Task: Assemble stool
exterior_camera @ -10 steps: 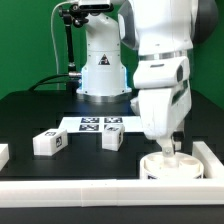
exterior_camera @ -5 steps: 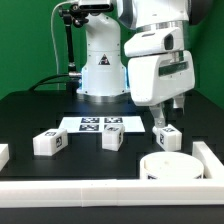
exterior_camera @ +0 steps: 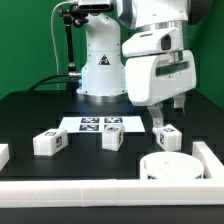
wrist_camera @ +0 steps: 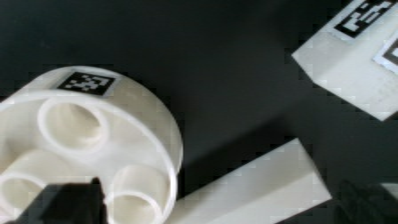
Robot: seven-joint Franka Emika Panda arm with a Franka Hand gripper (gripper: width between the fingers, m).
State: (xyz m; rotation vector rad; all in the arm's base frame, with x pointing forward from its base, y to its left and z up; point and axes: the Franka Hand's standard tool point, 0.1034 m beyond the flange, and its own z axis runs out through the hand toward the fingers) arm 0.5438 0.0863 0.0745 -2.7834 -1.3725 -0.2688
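The Panda arm's claw (exterior_camera: 169,112) is hanging open above the black worktop (exterior_camera: 30,115), its two dark fingers spread wide and gripping nothing. Directly beneath it, one leg block (exterior_camera: 167,137) of the stool is resting on the worktop, clear of the fingers, with a black-and-white tag showing on its front face.

The round white seat (exterior_camera: 170,166) is lying flat just in front of that block. It is sitting in the corner on the exterior view's right, near the low white border wall (exterior_camera: 90,190) that is running along the front edge. In the wrist view the seat (wrist_camera: 89,130) is filling the lower left of the picture, with round sockets facing up and a square tag (wrist_camera: 84,83) near its rim. A strip of the white wall (wrist_camera: 267,178) is lying just beside it.

A second leg block (exterior_camera: 113,138) is sitting near the middle of the worktop, just in front of the marker board (exterior_camera: 100,124). A third leg block (exterior_camera: 49,142) is lying well apart, toward the exterior view's left. The arm's white base (exterior_camera: 100,70) is standing behind the board, against a green backdrop.
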